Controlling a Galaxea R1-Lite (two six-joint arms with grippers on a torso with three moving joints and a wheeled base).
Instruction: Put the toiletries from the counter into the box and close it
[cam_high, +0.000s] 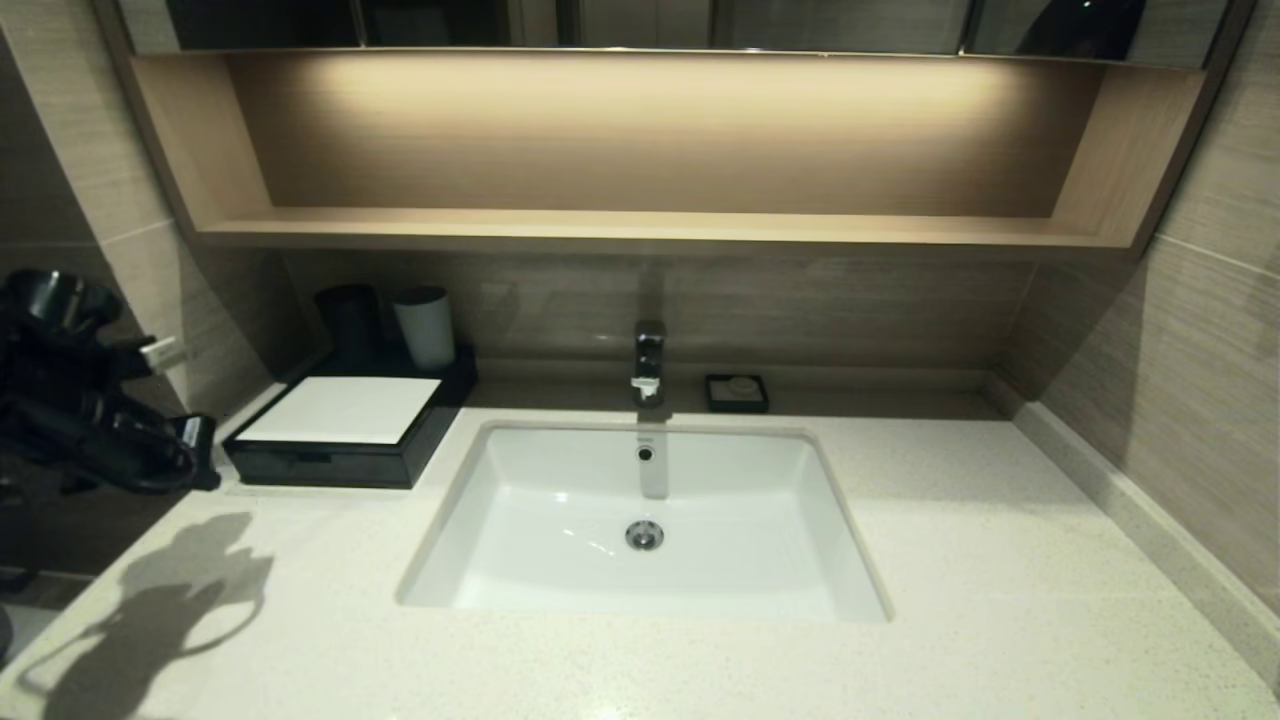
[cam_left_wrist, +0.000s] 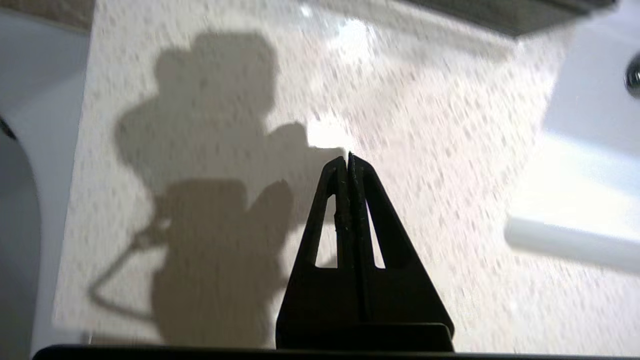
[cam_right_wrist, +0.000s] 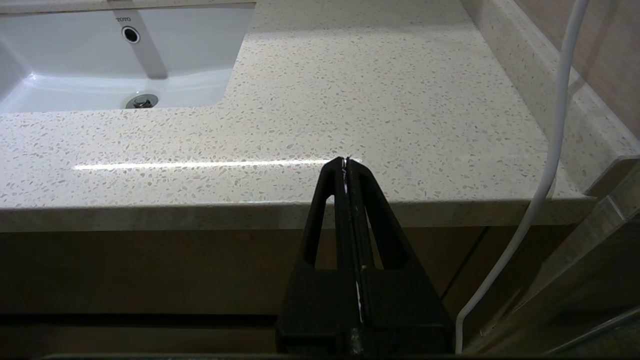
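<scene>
The black box (cam_high: 330, 465) with its white top panel sits at the back left of the counter (cam_high: 1000, 560), its drawer pushed in. No toiletries show on the counter in any view. My left arm (cam_high: 90, 420) hangs at the far left beside the box. Its gripper (cam_left_wrist: 348, 157) is shut and empty above bare counter (cam_left_wrist: 425, 150), where it casts a shadow. My right gripper (cam_right_wrist: 346, 161) is shut and empty, low in front of the counter's front edge (cam_right_wrist: 200, 215), out of the head view.
The white sink (cam_high: 560, 500) lies mid-counter under the faucet (cam_high: 649, 365). A dark cup (cam_high: 348, 320) and a pale cup (cam_high: 425, 325) stand behind the box. A small black soap dish (cam_high: 737, 392) sits right of the faucet. A white cable (cam_right_wrist: 550, 165) hangs by the right gripper.
</scene>
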